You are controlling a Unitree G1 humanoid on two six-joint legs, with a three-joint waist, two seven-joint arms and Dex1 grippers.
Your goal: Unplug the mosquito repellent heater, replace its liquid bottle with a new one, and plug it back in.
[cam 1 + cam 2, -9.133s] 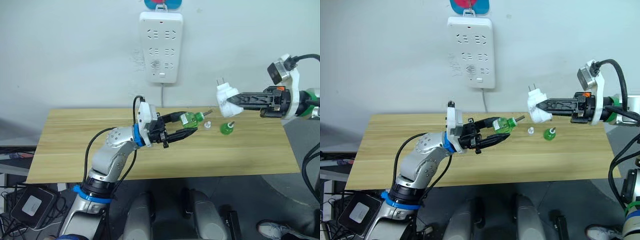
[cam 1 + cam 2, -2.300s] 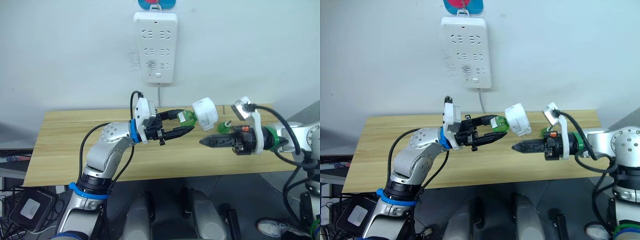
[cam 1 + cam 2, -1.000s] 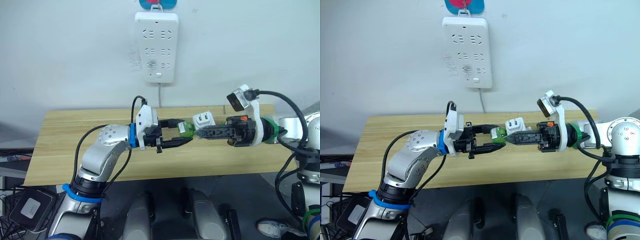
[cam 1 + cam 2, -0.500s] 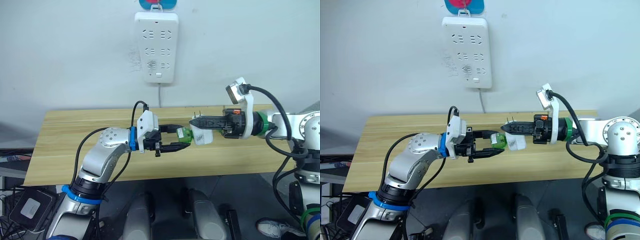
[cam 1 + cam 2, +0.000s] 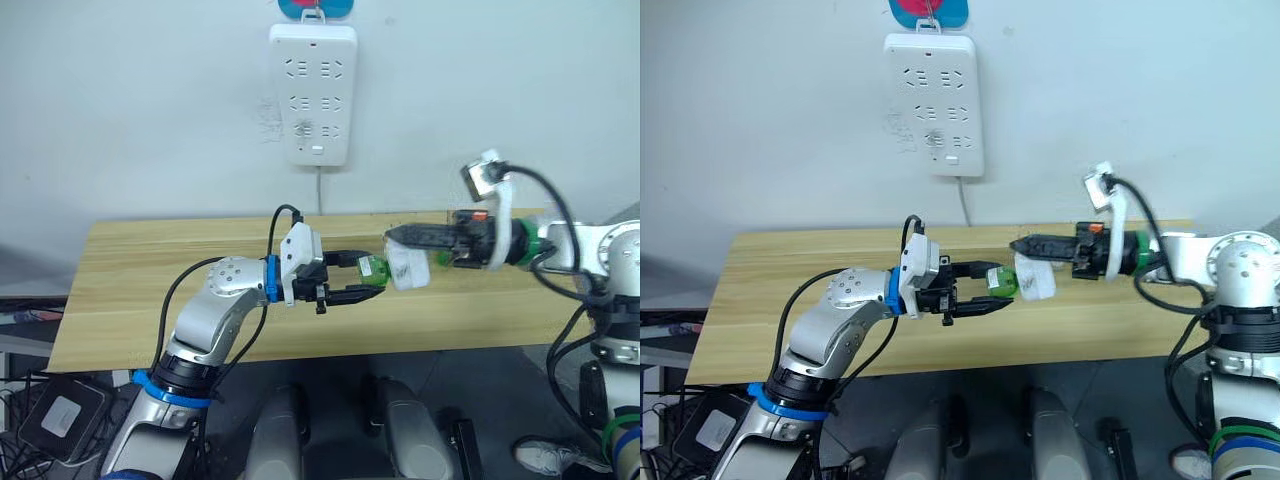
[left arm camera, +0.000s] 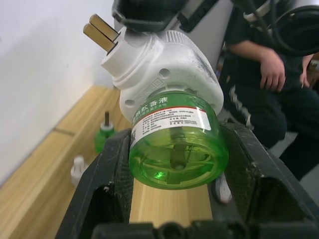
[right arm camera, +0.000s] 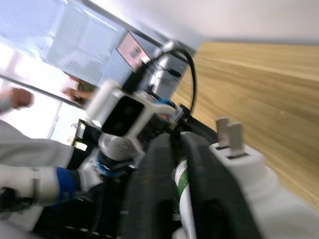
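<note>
Left eye view: we see the left gripper closed on a green liquid bottle above the wooden table. The bottle's neck sits in the white mosquito repellent heater, with the right gripper's closed fingers beside it. A white power strip hangs on the wall above, well apart from both.

Right eye view: the same pairing appears, with heater and bottle joined between the two grippers over the table's middle.

Left wrist view: we look along the left gripper's black fingers, one on each side of the bottle's green base. The heater caps the bottle's far end, its two metal prongs pointing away. A second green bottle and a small white cap stand on the table beyond. A seated person appears in the background.

Right wrist view: the right gripper's dark fingers press close together beside the heater's white body, prongs upward.
</note>
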